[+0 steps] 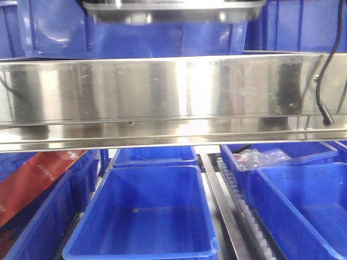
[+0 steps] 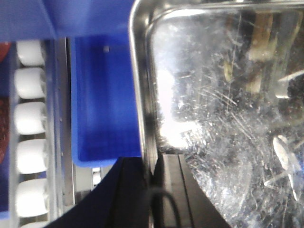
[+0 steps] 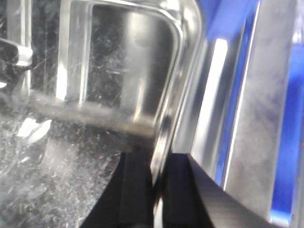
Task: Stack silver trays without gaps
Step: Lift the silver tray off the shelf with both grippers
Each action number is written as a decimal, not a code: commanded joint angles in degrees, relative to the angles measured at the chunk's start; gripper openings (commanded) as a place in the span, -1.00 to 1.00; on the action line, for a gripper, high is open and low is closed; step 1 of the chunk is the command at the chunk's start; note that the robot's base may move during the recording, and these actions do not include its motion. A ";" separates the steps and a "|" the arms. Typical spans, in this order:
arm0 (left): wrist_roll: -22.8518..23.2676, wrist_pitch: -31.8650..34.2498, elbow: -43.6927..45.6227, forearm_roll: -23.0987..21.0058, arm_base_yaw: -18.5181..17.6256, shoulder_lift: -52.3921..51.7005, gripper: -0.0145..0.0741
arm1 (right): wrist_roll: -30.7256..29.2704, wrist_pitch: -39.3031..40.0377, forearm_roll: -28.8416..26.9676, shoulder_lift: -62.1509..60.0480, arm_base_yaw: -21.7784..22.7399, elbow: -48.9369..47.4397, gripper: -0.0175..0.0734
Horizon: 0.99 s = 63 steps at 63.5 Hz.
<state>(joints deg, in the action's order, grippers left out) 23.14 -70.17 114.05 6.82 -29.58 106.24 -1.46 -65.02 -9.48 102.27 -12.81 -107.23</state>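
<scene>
A silver tray [image 1: 173, 12] shows at the top edge of the front view, above the steel rail. In the left wrist view the same scratched silver tray [image 2: 223, 95] fills the right side, and my left gripper [image 2: 151, 164] is shut on its left rim, one finger outside and one inside. The right wrist view shows the silver tray [image 3: 95, 95] from its other side, with my right gripper [image 3: 158, 164] shut on the right rim. The grippers themselves are only partly in sight in the front view. No second tray can be told apart.
A wide steel rail [image 1: 173, 97] crosses the front view. Below it stand blue bins [image 1: 152, 211], one at the right [image 1: 271, 157] holding bagged items. White conveyor rollers [image 2: 31, 118] and a blue bin [image 2: 102, 95] lie left of the tray. A black cable [image 1: 322, 81] hangs at right.
</scene>
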 commanded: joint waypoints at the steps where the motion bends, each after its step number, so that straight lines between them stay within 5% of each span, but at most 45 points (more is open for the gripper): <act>1: -0.57 3.53 0.45 1.75 -0.14 -2.69 -0.68 | -1.26 2.28 0.78 -3.23 0.05 -0.74 -0.79; 15: -0.57 15.38 0.50 3.99 -0.14 -5.06 -0.68 | -1.26 12.60 0.54 -5.27 0.05 -0.74 -0.79; 37: -0.57 29.93 0.50 14.86 -0.12 -5.13 -0.68 | -1.26 32.47 0.39 -5.41 0.05 -0.74 -0.79; 63: -0.57 33.45 0.50 15.84 -0.12 -5.13 -0.68 | -1.26 36.90 0.39 -5.41 0.05 -0.74 -0.79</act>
<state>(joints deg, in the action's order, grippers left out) 23.00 -38.75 114.05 21.98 -29.58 102.02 -1.70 -31.78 -9.15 97.86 -12.81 -107.36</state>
